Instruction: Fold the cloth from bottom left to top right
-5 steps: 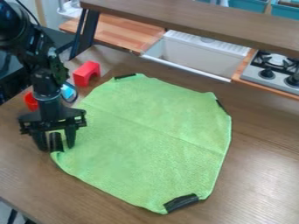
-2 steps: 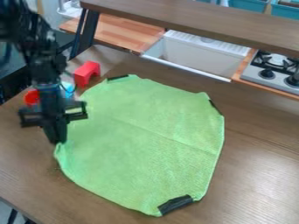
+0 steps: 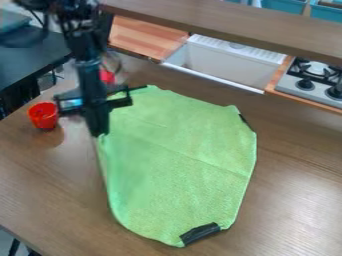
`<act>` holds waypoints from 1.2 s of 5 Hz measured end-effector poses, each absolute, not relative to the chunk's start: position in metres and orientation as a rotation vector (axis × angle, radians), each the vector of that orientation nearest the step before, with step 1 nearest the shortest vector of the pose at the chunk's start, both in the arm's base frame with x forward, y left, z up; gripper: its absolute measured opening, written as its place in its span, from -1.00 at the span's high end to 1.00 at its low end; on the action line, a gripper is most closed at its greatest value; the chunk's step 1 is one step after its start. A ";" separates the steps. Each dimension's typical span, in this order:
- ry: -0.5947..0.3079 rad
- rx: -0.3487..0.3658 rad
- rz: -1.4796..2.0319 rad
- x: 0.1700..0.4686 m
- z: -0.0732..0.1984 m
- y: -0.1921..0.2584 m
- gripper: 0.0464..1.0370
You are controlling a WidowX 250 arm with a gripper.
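"On the brown wood-grain table (image 3: 57,187), what heads the list?"

"Item one, the largest: green cloth (image 3: 180,165), mostly spread open, a faint crease across its middle, its left corner up at the gripper's fingertips."

"And the fold itself?"

"Barely begun, in my judgement. Done: left corner taken and, it appears, raised. Left to do: carrying it across to the upper right, laying it down, letting go. No layer visibly lies over another."

"Next in size?"

"Item two: black two-finger gripper (image 3: 100,134), at the cloth's left edge, fingers brought together with the corner pinched between them."

"Smaller still?"

"Item three: red cup (image 3: 43,115), left of the cloth, apart from it. Item four, the least: black strip (image 3: 200,233), at the cloth's near corner, that corner resting on the table, well apart from the gripper."
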State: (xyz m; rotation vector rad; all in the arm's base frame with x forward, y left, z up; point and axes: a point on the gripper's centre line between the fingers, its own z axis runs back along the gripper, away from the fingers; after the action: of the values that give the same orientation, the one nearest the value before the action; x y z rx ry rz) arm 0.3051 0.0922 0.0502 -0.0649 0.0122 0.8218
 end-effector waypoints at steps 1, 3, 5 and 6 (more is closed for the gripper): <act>0.014 -0.063 0.774 0.328 0.053 0.064 0.96; 0.022 -0.051 0.776 0.374 0.047 0.023 0.96; 0.028 -0.037 0.782 0.418 0.035 0.000 0.96; 0.022 -0.035 0.764 0.432 0.037 -0.017 0.96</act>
State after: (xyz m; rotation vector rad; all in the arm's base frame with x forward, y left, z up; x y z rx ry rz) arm 0.4325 -0.0169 0.0374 -0.0347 0.0215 0.7643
